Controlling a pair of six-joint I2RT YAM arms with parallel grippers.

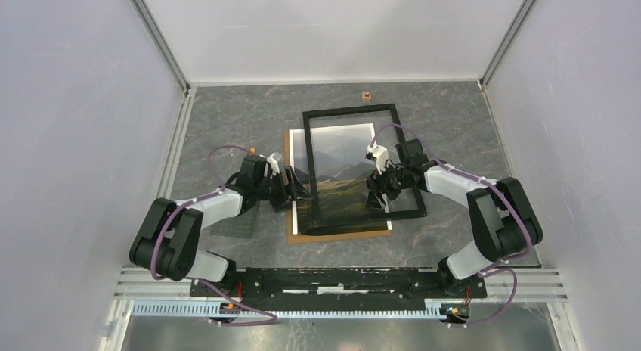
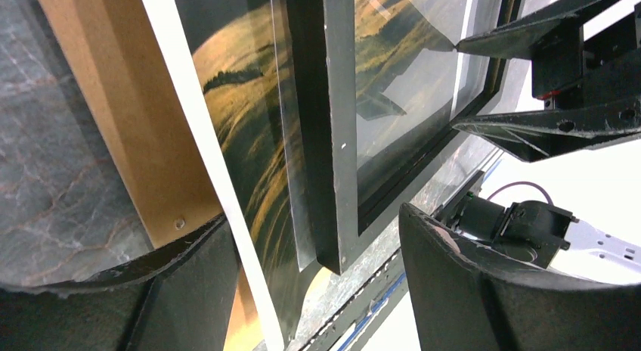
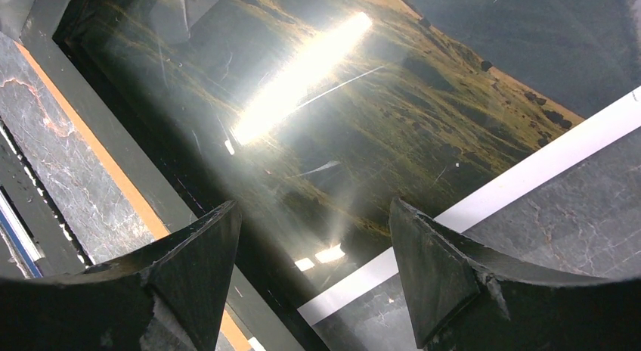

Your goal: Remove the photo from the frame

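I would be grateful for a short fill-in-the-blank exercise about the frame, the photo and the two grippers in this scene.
1. The frame has a thin ___ border.
2. Relative to the photo, the frame sits shifted toward the ___ arm's side.
3. The photo rests on a ___ backing board.
4. The left gripper and right gripper both hold their jaws ___.
Missing words: black; right; brown; open.
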